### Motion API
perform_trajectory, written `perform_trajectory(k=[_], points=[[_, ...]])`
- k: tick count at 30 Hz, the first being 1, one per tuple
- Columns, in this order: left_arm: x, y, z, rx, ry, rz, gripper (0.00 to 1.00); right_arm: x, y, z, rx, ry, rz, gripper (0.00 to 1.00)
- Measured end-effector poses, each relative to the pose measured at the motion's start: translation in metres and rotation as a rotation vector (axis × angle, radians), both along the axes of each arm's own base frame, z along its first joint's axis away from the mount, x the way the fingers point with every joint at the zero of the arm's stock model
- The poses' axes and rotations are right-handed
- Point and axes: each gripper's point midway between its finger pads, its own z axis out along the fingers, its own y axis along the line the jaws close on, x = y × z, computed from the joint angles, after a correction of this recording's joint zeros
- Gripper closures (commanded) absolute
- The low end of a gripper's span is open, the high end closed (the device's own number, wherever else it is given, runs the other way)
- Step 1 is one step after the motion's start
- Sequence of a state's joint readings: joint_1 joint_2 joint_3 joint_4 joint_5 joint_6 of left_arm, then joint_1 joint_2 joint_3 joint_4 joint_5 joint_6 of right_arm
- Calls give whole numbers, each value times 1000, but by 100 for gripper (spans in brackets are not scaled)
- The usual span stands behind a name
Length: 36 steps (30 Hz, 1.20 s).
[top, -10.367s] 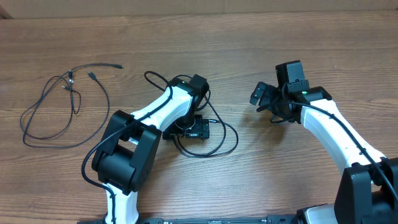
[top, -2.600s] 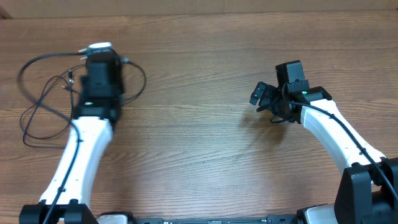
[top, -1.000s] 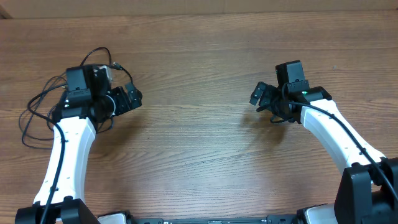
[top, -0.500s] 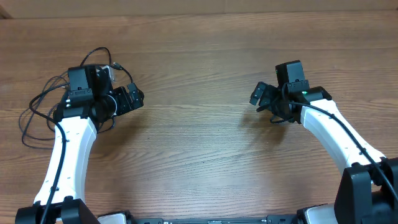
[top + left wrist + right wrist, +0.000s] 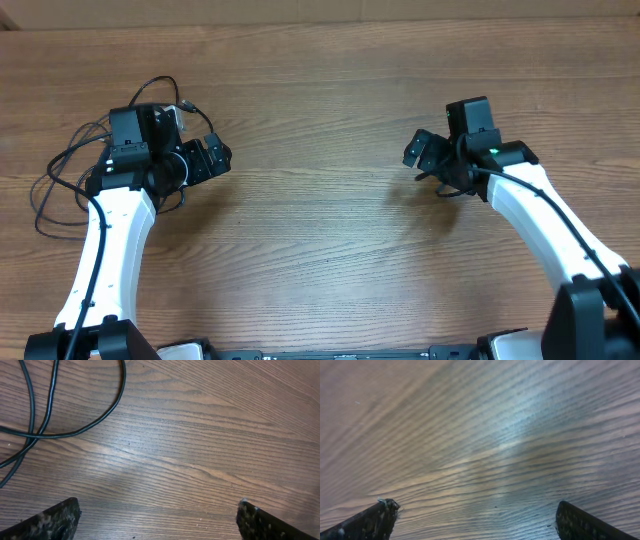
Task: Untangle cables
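Observation:
The cables [image 5: 40,205] are thin black cords lying in loose overlapping loops at the table's left, partly hidden under my left arm. In the left wrist view two cable strands [image 5: 35,437] cross at the upper left. My left gripper [image 5: 212,158] sits just right of the pile, open, with only bare wood between its fingers [image 5: 62,519]. That gripper [image 5: 159,505] touches no cord. My right gripper [image 5: 418,155] hovers right of centre, far from the cables. The right gripper [image 5: 476,506] is open over bare wood.
The wooden table [image 5: 320,250] stretches between the two arms. Its far edge [image 5: 320,22] runs along the top of the overhead view. Thicker black leads run along both white arms.
In the last second the left arm has held still and the right arm has shifted very slightly. Earlier, the left arm swung from the table's middle to the left, and the cable from there now lies at the left.

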State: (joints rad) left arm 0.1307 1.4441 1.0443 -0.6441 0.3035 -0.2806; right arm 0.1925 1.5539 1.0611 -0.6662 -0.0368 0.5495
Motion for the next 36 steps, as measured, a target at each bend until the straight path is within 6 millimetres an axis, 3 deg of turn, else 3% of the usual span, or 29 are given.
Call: perform_trajectory(k=[12,20,26,30,36], points=[[0,0,0,0,0,0,0,-9,-2,102,56,-287,0,0],[0,0,0,0,0,0,1,-40,-8,183,104,-532,0,0],[0,0,0,0,1,0,0,-68,-13,229,133,-684,0,0],[0,0,0,0,1,0,0,-82,-16,246,145,-746,0,0],[0,0,0,0,1,0,0,-80,-16,243,143,-735,0,0]])
